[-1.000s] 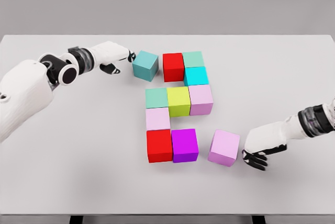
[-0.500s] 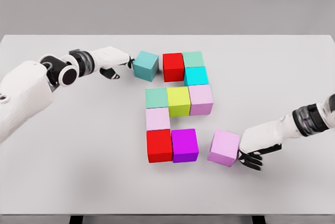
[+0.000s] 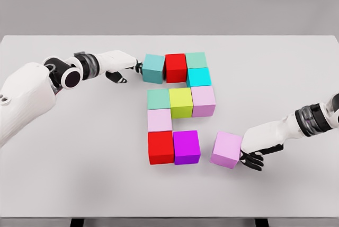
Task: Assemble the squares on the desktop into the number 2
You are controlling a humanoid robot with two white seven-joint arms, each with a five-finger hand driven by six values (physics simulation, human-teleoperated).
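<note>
Top, middle rows: set | teal block [image 3: 153, 68]: against red block [image 3: 175, 67], left hand [image 3: 123, 64] flat-fingered pressing it | bottom row: pink block [image 3: 227, 149] apart from purple block [image 3: 187, 147], unfinished | right hand [image 3: 254, 147]: loosely curled behind pink block

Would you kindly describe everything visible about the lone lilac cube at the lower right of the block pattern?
The lilac cube is a plain, matte, solid-looking block with a paler top face and darker front. It rests flat on the white table, turned slightly out of line with the pattern. A gap separates it from the purple cube on its left. The right hand presses against its right side.
</note>
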